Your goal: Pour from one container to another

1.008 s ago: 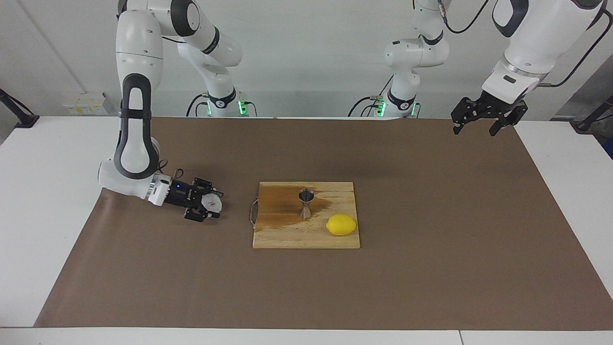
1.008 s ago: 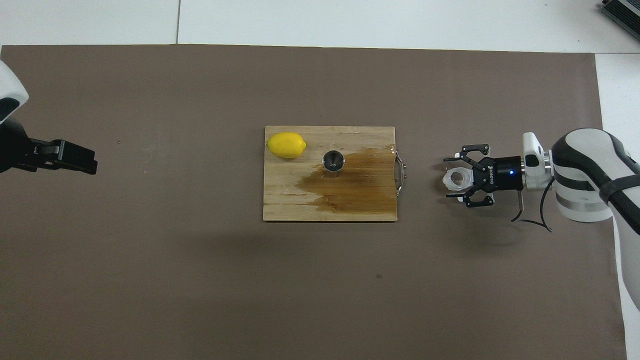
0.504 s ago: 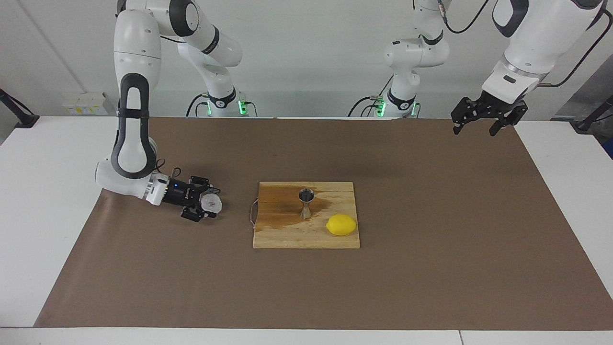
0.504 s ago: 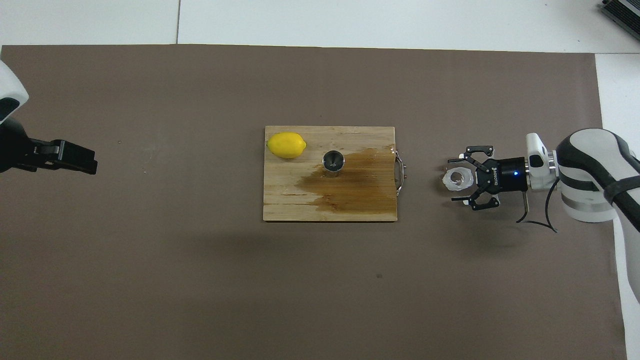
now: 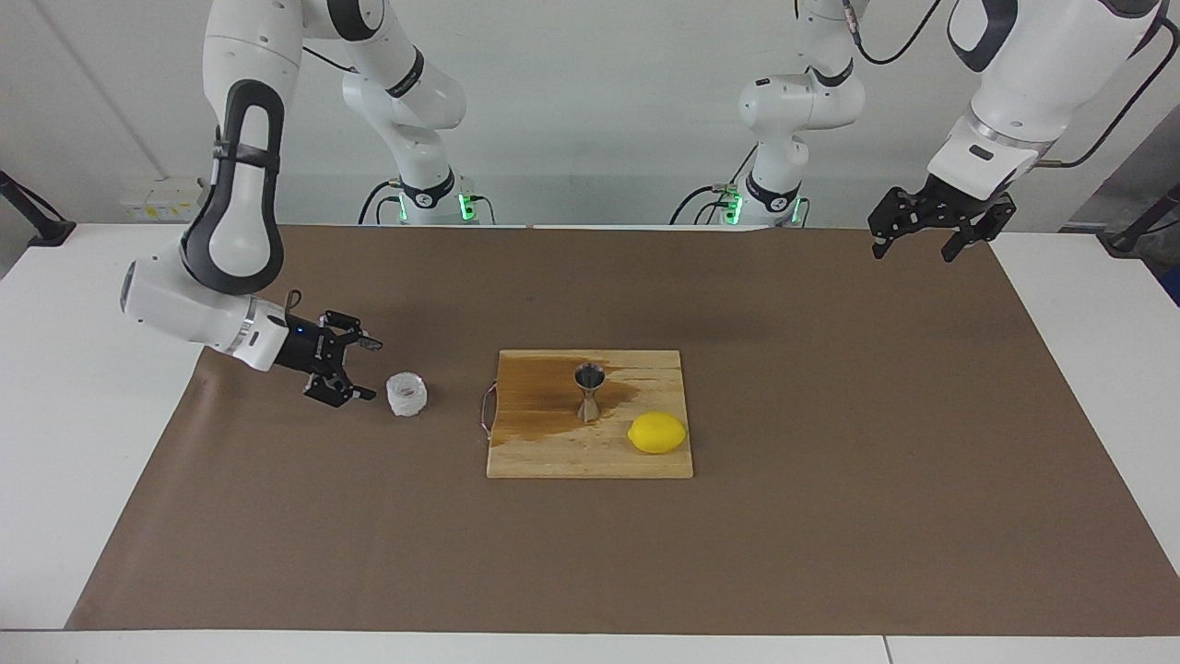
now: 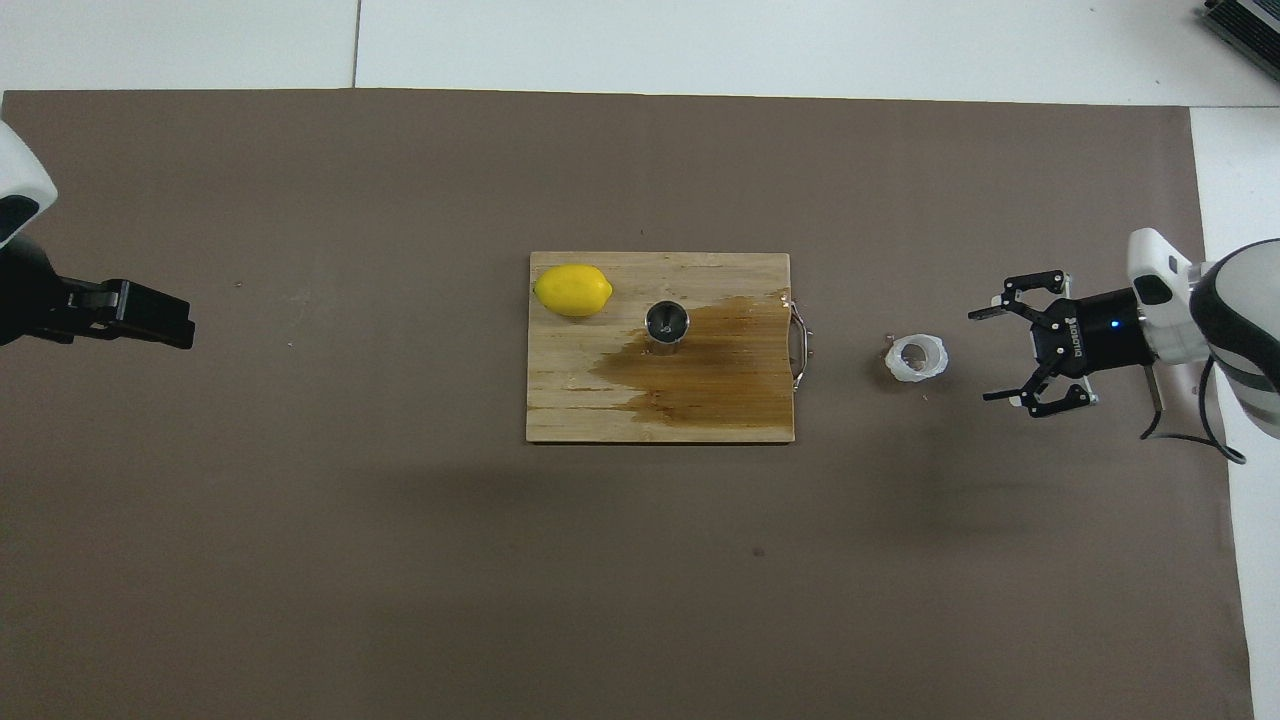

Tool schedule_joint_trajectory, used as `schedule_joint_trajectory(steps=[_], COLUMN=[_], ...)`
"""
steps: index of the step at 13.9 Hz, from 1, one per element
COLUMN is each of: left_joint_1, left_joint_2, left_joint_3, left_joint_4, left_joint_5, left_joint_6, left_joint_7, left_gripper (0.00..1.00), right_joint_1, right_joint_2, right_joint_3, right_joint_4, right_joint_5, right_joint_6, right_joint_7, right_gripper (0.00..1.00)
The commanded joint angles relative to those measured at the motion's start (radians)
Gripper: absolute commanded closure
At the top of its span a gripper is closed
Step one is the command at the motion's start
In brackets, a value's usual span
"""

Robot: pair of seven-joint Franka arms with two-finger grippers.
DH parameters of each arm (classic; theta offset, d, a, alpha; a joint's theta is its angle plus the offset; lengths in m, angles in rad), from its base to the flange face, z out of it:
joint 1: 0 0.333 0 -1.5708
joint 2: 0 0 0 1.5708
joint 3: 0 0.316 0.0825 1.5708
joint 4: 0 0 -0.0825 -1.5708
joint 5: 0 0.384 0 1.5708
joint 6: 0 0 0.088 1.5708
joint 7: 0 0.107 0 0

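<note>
The translucent whitish cup (image 5: 407, 394) stands upright on the brown mat, beside the cutting board toward the right arm's end; it also shows in the overhead view (image 6: 916, 359). The steel jigger (image 5: 589, 390) stands upright on the board, also in the overhead view (image 6: 667, 322). My right gripper (image 5: 369, 372) is open and empty, apart from the cup, toward the right arm's end of it; it shows in the overhead view too (image 6: 983, 357). My left gripper (image 5: 913, 251) waits open, raised over the mat's left-arm end (image 6: 185, 325).
The wooden cutting board (image 5: 553, 456) lies mid-table with a dark wet stain (image 6: 700, 365) around the jigger and a metal handle facing the cup. A yellow lemon (image 5: 657, 432) lies on the board beside the jigger. The brown mat (image 6: 400, 550) covers the table.
My right gripper has opened, let go of the cup and drawn back toward the right arm's end, rising a little. The cup stays standing on the mat. The left arm has not moved.
</note>
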Motion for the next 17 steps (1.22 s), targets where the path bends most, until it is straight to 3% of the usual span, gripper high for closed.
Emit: schedule_joint_trajectory(steps=[1,5,10,17], left_joint_1=[-0.006,-0.006,-0.006,-0.006], left_joint_2=[0.0,-0.002,-0.002,-0.002], left_joint_3=[0.006,0.006,0.006,0.006], left_joint_4=[0.001,0.001,0.001,0.001], left_joint_5=[0.011,0.011,0.011,0.011], left_joint_6=[-0.014,-0.014,-0.014,-0.014], left_joint_7=[0.004,0.005,0.004,0.004], left_gripper=[0.0,0.0,0.0,0.0], right_joint_1=[0.005,0.115,0.212,0.225], right_joint_2=[-0.079,-0.106,-0.156,-0.203], right_joint_3=[0.006,0.011,0.013,0.013], right_joint_4=[0.002,0.08,0.093,0.16], right_joint_5=[-0.126,-0.331,-0.547,-0.583], right_joint_6=[-0.016,-0.004,-0.005,-0.169], right_joint_7=[0.218,0.702,1.203,1.796], right_gripper=[0.0,0.0,0.0,0.0])
